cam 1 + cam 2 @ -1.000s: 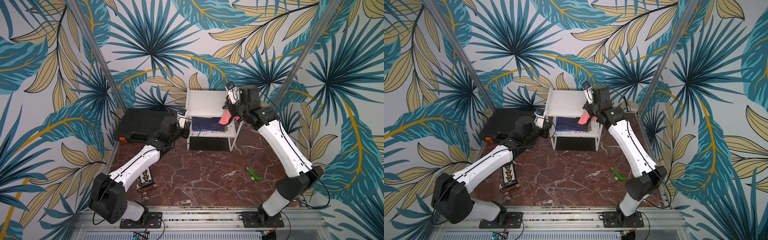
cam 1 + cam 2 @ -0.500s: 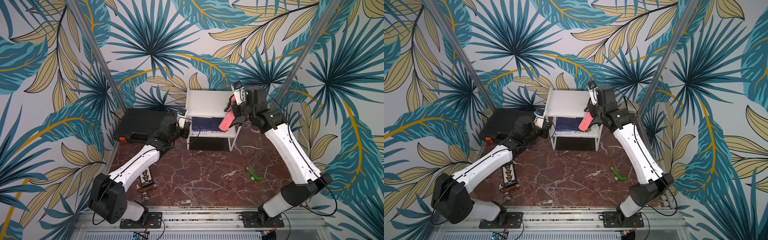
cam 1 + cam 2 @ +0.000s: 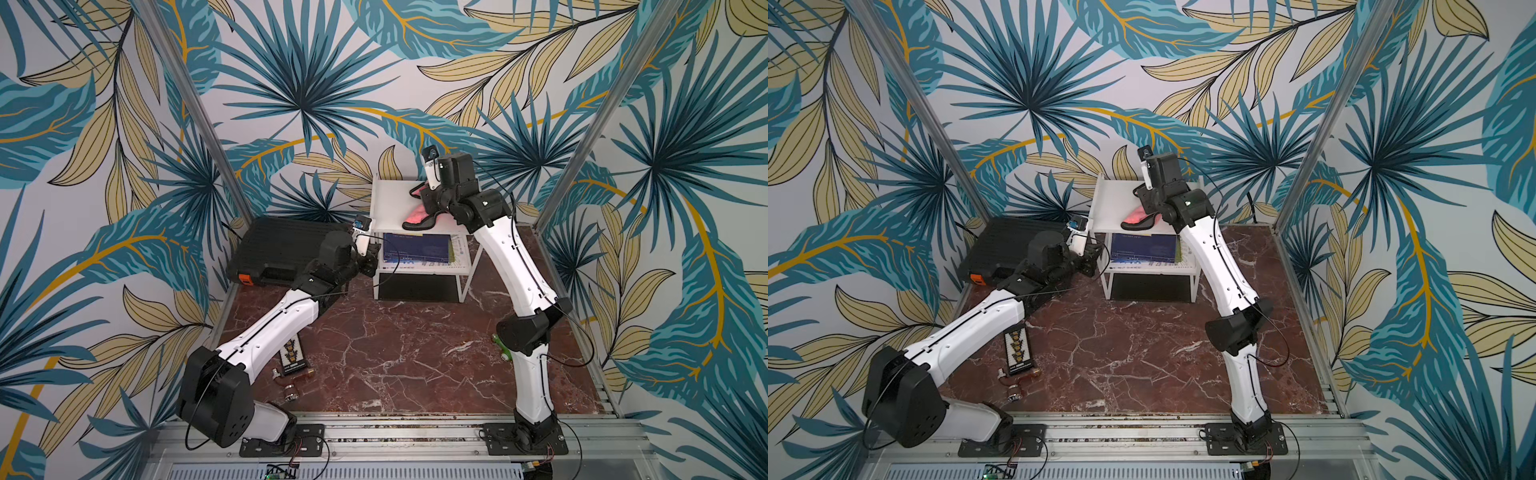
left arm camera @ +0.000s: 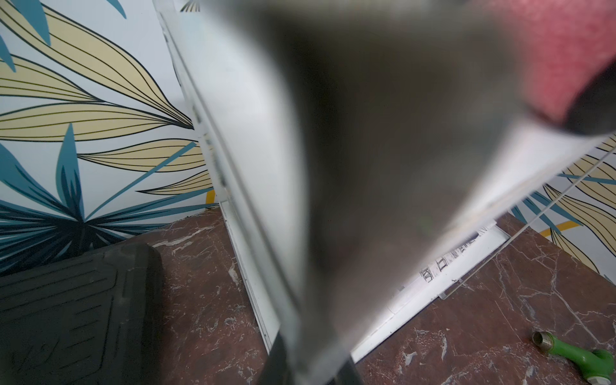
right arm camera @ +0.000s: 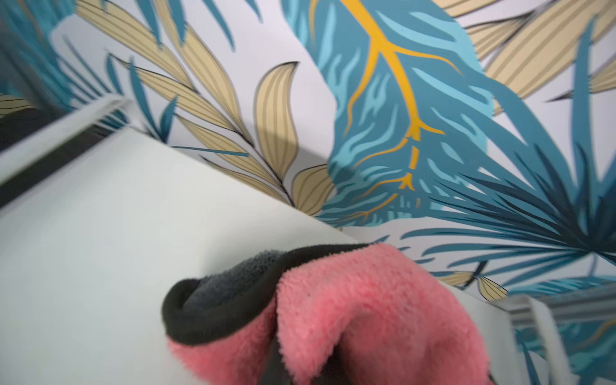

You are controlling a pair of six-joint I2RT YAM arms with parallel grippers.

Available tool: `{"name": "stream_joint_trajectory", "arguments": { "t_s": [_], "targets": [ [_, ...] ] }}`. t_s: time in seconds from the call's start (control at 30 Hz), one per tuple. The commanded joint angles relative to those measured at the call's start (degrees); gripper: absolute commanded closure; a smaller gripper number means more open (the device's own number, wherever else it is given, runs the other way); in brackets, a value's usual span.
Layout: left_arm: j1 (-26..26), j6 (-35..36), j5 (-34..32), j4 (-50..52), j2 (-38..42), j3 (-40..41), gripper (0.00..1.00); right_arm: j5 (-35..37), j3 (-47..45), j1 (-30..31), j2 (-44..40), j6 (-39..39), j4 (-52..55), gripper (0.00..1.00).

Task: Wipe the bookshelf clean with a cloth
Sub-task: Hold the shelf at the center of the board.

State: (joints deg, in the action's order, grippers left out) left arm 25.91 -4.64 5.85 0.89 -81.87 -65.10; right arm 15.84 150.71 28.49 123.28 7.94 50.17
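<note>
The bookshelf (image 3: 390,199) (image 3: 1111,199), a small white two-tier rack, stands against the back wall. The pink cloth (image 3: 417,218) (image 3: 1138,219) with dark edging lies bunched on the middle of its top board. My right gripper (image 3: 428,201) (image 5: 300,366) is above that board, shut on the cloth (image 5: 350,300). My left gripper (image 3: 371,259) (image 3: 1092,259) is at the rack's front left corner, level with the lower tier. It is shut on a thin frame rod, a blur in the left wrist view (image 4: 310,366). That view also shows the top board (image 4: 240,100) and the cloth (image 4: 573,50).
A black ribbed case (image 3: 286,249) (image 4: 66,316) with an orange latch lies left of the rack. A blue book (image 3: 415,249) sits on the lower tier. On the marble floor lie a green fitting (image 3: 505,351) (image 4: 580,353) by the right arm and a card with small parts (image 3: 293,357).
My right gripper has carried the cloth from the rack's right edge, where it hung down, leftward over the top board, where it now lies. The left arm has not moved.
</note>
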Motion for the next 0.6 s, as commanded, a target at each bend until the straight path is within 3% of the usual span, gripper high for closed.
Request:
{"name": "stream_joint_trajectory", "arguments": {
  "t_s": [0.0, 0.1, 0.17, 0.23, 0.37, 0.47, 0.57],
  "targets": [
    [-1.1, -5.8, -1.2, 6.6, 1.2, -0.8, 1.0, -4.2, -0.8, 0.9, 1.6, 1.7, 7.0, 1.0],
    [-1.2, -6.2, -1.7, 5.4, 2.4, 0.9, 1.0, 4.3, -11.8, -6.0, -6.5, 0.9, 2.8, 1.0],
    [-1.2, -6.2, -2.5, 4.8, 2.6, 1.3, 1.0, 2.3, -22.1, -10.0, -11.5, 0.1, -3.3, 1.0],
    [-1.3, -5.8, -2.8, 5.0, 2.1, 0.9, 1.0, 1.4, -25.1, -11.4, -12.0, 0.1, -5.1, 1.0],
    [-1.2, -5.6, -2.6, 5.7, 1.0, -0.3, 1.0, 2.4, -14.8, -11.5, -2.9, -1.1, 1.0, 1.0],
    [-1.2, -5.4, -2.8, 5.2, 0.9, -0.1, 1.0, 3.3, -2.3, -11.4, 7.4, -2.5, 5.7, 1.0],
    [-1.3, -4.6, -2.7, 5.7, 0.4, -0.4, 1.0, -0.2, 11.5, -10.5, 16.9, -4.7, 11.9, 1.0]
  ]
}}
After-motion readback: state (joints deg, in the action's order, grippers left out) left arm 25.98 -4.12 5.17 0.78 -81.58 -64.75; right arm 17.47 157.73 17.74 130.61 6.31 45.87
